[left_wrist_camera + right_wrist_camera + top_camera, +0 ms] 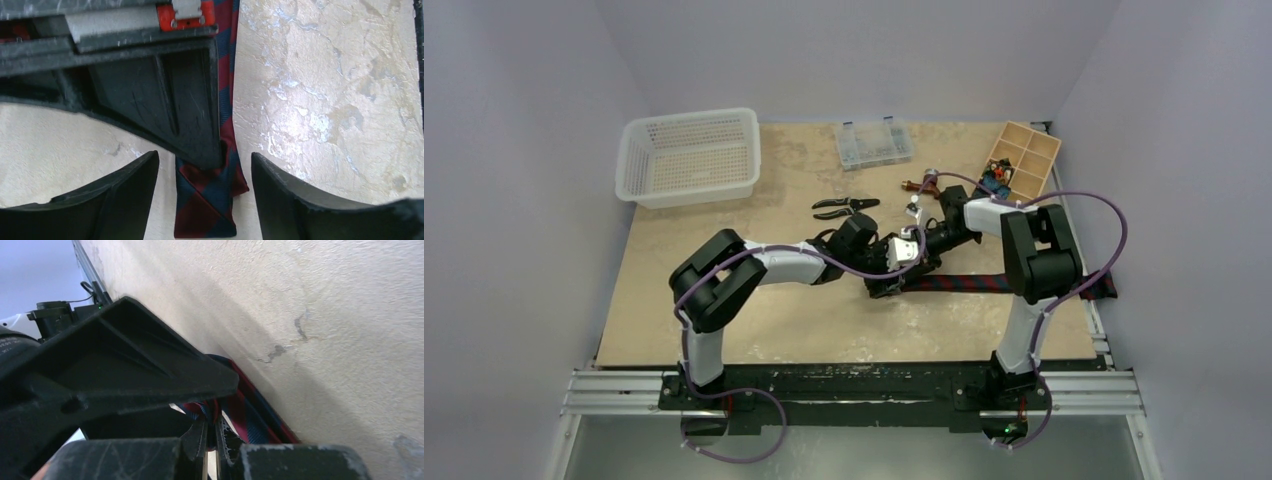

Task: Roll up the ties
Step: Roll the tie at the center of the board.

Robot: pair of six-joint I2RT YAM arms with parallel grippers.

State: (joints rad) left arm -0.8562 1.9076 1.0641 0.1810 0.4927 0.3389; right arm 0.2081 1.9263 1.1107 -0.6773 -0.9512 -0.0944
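Note:
A navy and dark red striped tie [984, 284] lies as a flat strip across the right half of the table. Its left end [205, 205] is folded over once into a small flap. My left gripper [205, 159] stands open around this folded end, one finger [125, 200] on each side, apart from the cloth. My right gripper [212, 422] is shut on the tie's fold [202, 410], pinching a thin bunch of fabric just behind the flap. In the top view both grippers meet at the strip's left end, left gripper [882, 284] and right gripper [908, 262].
Black-handled pliers [844, 207] lie just beyond the grippers. A white mesh basket [689, 155] stands at the back left, a clear plastic box [874, 143] at the back middle, a wooden compartment tray [1022, 160] at the back right. The tie's far end reaches the table's right edge [1096, 330].

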